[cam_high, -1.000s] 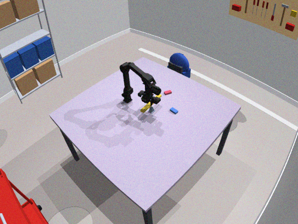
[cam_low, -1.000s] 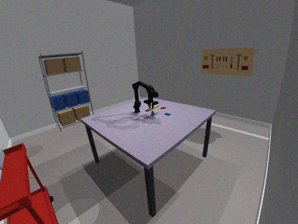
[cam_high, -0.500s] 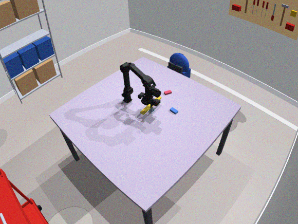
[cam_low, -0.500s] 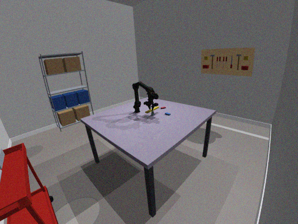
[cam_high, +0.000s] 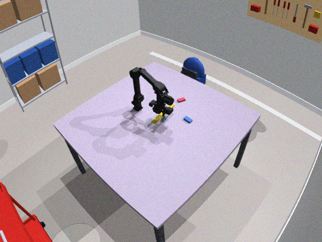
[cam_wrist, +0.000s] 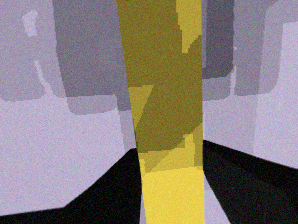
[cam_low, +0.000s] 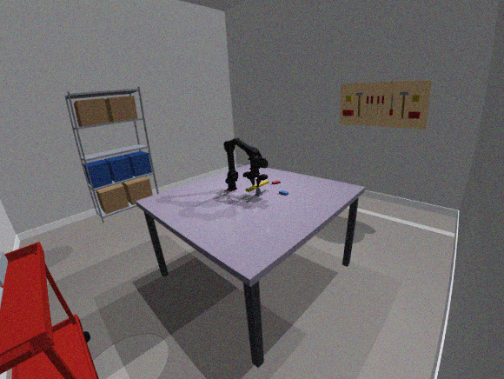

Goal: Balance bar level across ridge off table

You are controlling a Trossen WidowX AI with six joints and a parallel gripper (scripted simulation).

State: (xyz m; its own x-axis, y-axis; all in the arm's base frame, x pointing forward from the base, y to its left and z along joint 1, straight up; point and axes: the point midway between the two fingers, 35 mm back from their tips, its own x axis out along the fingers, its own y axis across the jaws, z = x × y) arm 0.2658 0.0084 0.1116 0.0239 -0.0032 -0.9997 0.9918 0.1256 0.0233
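The yellow bar (cam_high: 157, 119) (cam_low: 251, 189) (cam_wrist: 167, 110) is long and straight. My gripper (cam_high: 164, 113) (cam_low: 258, 184) (cam_wrist: 168, 152) is shut on it near its middle, with one dark finger on each side in the wrist view. The bar looks roughly level, low over the table. The small grey-blue ridge (cam_high: 164, 119) (cam_low: 258, 191) stands on the table, just below the bar and fingers in the top and exterior views. The bar and its shadows hide part of it. I cannot tell if the bar touches the ridge.
A red block (cam_high: 181, 99) (cam_low: 275, 182) lies beyond the far end of the bar. A blue block (cam_high: 187, 119) (cam_low: 283, 192) lies to the right of the ridge. All stand on the lilac table (cam_high: 166, 177) (cam_low: 243, 243).
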